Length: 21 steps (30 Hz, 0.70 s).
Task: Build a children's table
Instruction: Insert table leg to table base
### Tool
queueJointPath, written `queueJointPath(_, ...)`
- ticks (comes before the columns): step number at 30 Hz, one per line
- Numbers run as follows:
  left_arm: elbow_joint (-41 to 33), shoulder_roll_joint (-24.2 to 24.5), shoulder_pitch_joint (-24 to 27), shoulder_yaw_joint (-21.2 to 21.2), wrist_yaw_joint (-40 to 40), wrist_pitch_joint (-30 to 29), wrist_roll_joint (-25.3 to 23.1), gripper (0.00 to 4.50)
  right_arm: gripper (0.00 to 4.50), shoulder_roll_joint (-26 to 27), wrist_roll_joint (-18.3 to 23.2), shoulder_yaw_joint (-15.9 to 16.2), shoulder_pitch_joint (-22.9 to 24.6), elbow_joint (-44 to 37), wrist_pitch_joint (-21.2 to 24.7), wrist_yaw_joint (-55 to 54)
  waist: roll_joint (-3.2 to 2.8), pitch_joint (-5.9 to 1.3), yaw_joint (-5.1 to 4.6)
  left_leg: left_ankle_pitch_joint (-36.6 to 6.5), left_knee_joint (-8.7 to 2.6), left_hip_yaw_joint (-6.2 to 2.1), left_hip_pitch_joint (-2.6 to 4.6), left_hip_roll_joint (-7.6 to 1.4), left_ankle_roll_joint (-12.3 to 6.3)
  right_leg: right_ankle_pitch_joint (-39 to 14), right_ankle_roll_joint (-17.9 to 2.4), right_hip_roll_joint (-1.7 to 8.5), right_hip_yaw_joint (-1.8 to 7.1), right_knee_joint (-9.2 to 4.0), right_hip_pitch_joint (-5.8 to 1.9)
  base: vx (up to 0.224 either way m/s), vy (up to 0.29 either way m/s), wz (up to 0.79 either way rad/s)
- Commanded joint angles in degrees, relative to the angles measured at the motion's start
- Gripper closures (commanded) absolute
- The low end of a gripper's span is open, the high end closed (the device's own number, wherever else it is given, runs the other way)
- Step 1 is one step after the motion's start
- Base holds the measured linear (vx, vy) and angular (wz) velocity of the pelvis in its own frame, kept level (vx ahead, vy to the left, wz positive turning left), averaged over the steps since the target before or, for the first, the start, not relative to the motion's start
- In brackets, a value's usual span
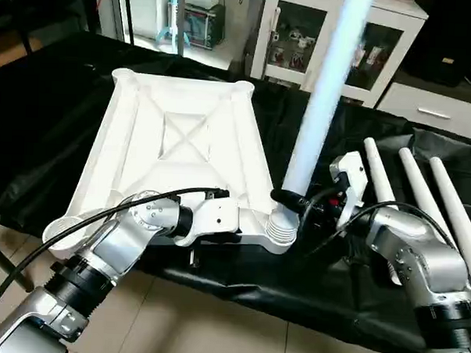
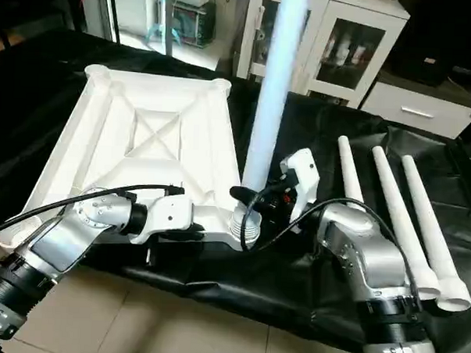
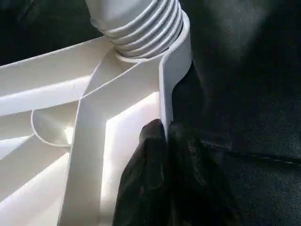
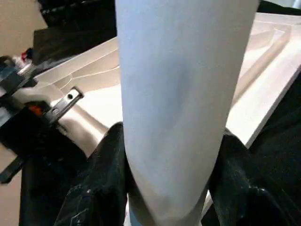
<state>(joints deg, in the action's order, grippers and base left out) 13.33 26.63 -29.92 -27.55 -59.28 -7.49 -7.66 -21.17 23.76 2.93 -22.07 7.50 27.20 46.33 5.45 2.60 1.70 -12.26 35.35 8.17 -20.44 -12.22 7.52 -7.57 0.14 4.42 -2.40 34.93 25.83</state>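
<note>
Silver forearms rise from the near edge toward the tabletop (image 1: pixel 182 135), the widest white piece, which lies upside down on the black-draped bench (image 1: pixel 34 136) with its X-ribbed underside facing up. Round sockets mark its corners.

From the tabletop's near right corner socket an upright leg (image 1: pixel 321 94) stands tall, its ribbed end seated in the socket and its shaft running out of the top of the head views.

Beside the tabletop, on the right over the black cloth, three more legs (image 2: pixel 390 214) lie side by side, roughly parallel, their wider ends toward the robot.

At the tabletop's near edge, just left of the socket with the standing leg, the left end effector (image 3: pixel 165 141) is pinched on the thin rim wall, one black finger on each face of it.

Just above that same socket, the right end effector (image 4: pixel 171 155) grips the lower shaft of the upright leg, its black fingers (image 4: pixel 106 165) pressed on opposite sides of the tube.
</note>
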Motion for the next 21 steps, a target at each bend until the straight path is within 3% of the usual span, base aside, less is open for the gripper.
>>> queueJointPath(1, 0.55, -0.17, 0.08, -1.68, -1.30, -0.17, -0.98, 4.50, 2.67, -0.55, -2.38, 0.12, 0.66, 3.24, 0.63, -1.88, -0.60, -2.63, -0.09, -17.10, -5.24, 0.88, -0.69, 0.08, -1.14, -30.18, -4.82, 1.88, 1.11, -5.31, -3.06, 0.000, 0.000, 0.00)
queueJointPath(16, 0.73, -0.30, -0.01, -1.29, -1.08, -0.28, -1.16, 4.50, 2.67, 1.81, 1.63, -5.63, 4.44, 5.39, 0.43, -4.45, -0.71, -2.69, -0.05, -18.14, -5.55, 0.78, -0.73, -0.04, -1.18, -29.93, -4.63, 1.95, 1.08, -5.54, -2.99, 0.000, 0.000, 0.00)
queueJointPath(21, 0.69, -0.28, 0.08, -1.21, -1.07, -0.33, -1.09, 4.50, 2.67, 3.03, 2.67, -7.04, 7.14, 4.54, -0.62, -4.96, -0.81, -2.95, 0.14, -16.31, -5.75, 0.94, -0.57, -0.12, -1.23, -26.02, -5.69, 1.89, 1.13, -5.37, -3.23, 0.000, 0.000, 0.00)
